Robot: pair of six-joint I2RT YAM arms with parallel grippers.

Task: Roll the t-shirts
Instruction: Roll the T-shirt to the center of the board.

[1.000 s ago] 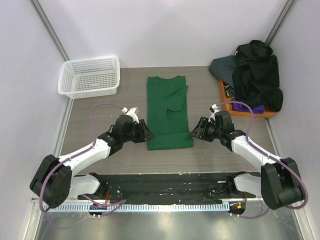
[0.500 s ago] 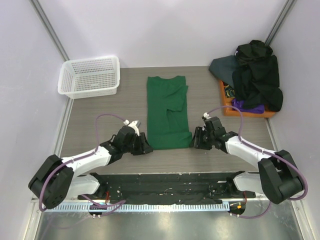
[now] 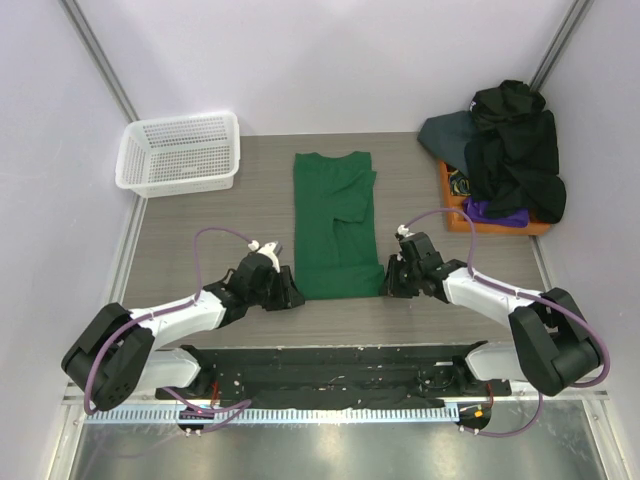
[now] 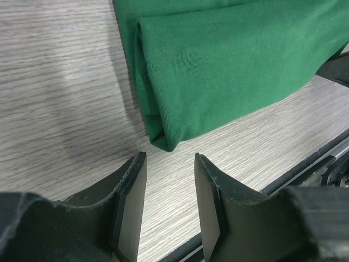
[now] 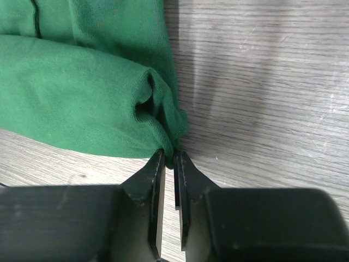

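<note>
right gripper nips corner of green shirt at lower centre; left gripper gapes short of its corner, set to start rolling.

The t-shirt lies between left claw and right claw, basket behind left, heaped t-shirts behind right.

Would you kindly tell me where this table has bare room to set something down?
Bare wood lies between the white basket and the green t-shirt, and in the strip between it and the orange tray. Crowded: the far right, where dark shirts cover the tray, and the shirt's near corners, at the left gripper and right gripper.
</note>
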